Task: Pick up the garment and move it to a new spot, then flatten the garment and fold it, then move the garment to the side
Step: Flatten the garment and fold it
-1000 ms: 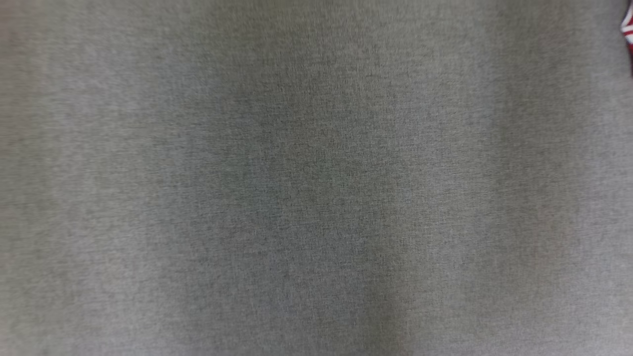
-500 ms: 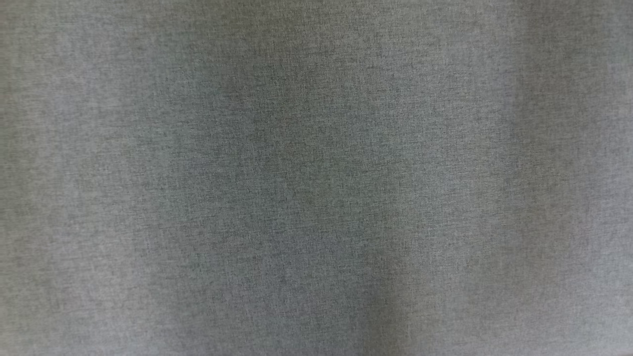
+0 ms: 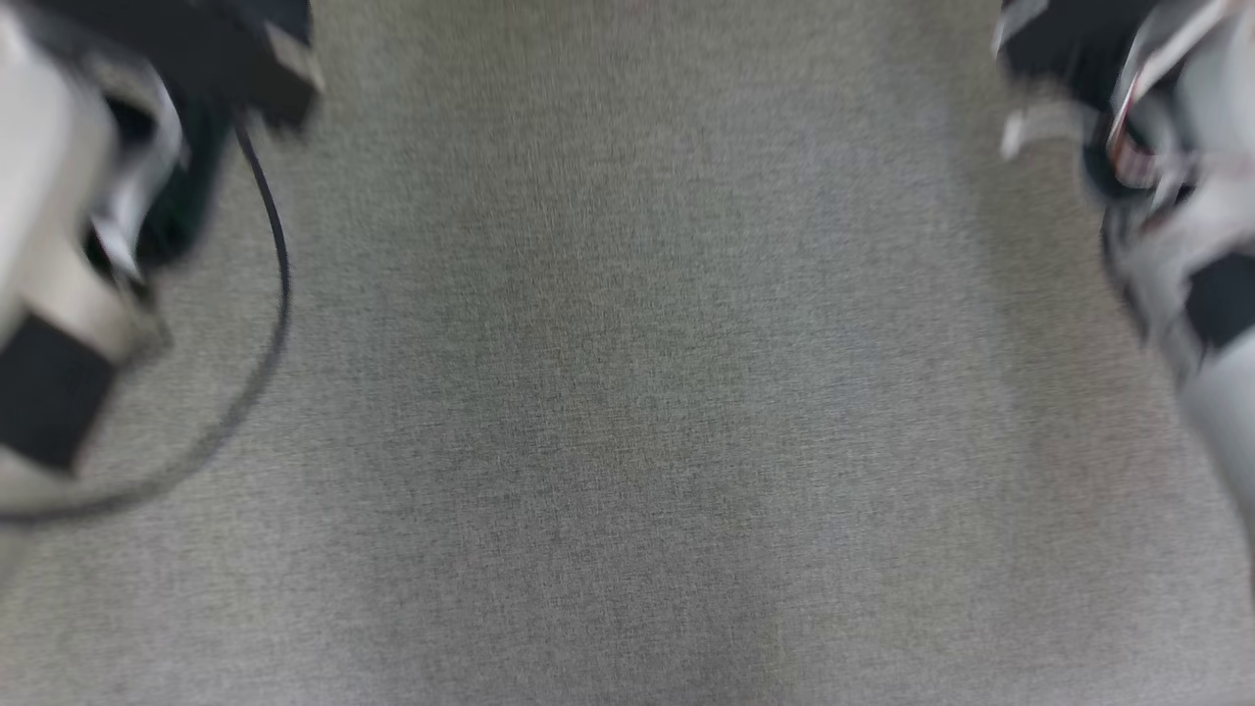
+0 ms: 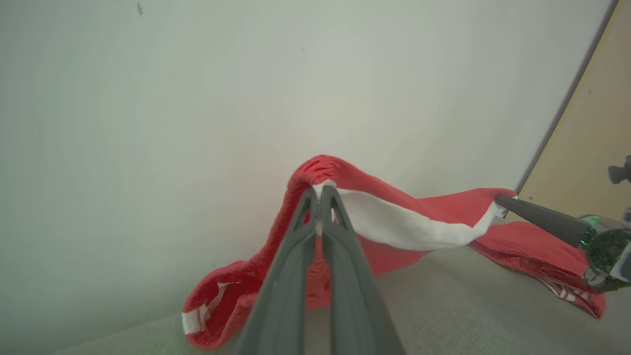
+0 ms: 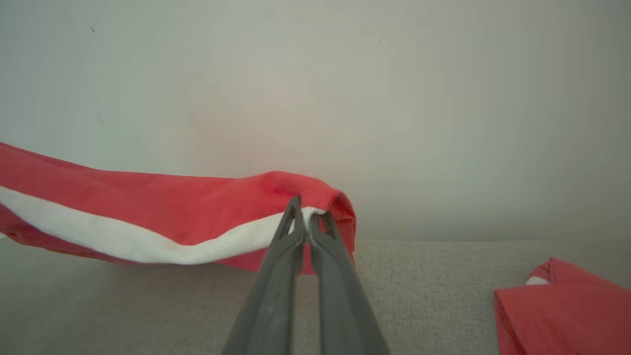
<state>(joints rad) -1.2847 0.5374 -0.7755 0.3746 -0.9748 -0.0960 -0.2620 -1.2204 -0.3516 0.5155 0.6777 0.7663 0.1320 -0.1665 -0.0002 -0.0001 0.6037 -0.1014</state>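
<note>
Left arm and right arm have swung into head view. Left claw and right claw each clamp the lifted garment; flattening and folding likely remain.

The garment spans from left gripper to right gripper over the surface, wall behind

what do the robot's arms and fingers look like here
The left gripper and right gripper each have two long, slim, dark grey fingers tapering to narrow tips, with a slot near each tip. In the blurred head view the left arm and right arm look pale with black sections; a thin black cable loops beside the left arm.
</note>
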